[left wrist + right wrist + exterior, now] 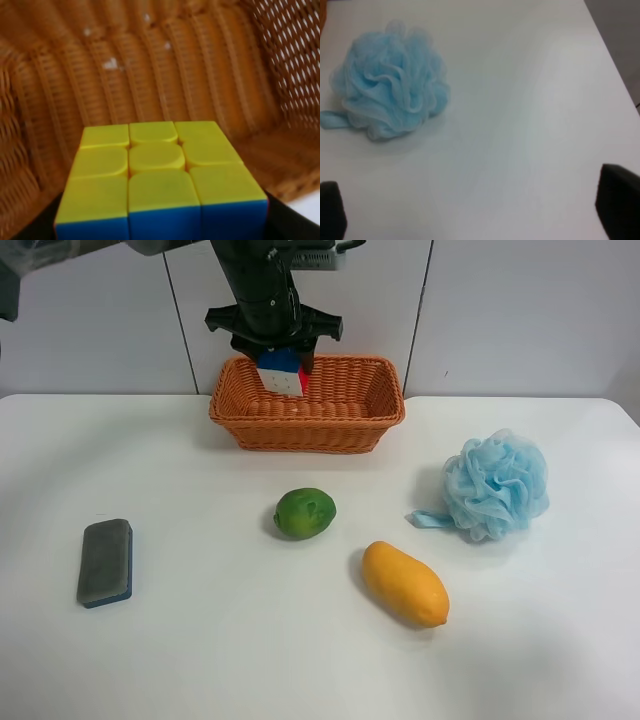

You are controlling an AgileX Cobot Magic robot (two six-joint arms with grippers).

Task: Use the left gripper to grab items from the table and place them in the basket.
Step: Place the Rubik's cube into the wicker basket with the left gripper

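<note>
The left gripper [282, 360] was clamped on the cube [280, 376], right above the basket [330, 428], near its back wall. Straight down lay woven floor, with room all round, so release looked next. The lime [305, 512], mango [404, 583], sponge [105, 561] and pouf [497, 483] sat on the table [220, 640]. The right gripper [475, 210] was spread wide near the pouf.

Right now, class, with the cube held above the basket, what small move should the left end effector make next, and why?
Probably open the left end effector to release the puzzle cube: it hangs over the basket, and the left wrist view shows wicker walls around it.
</note>
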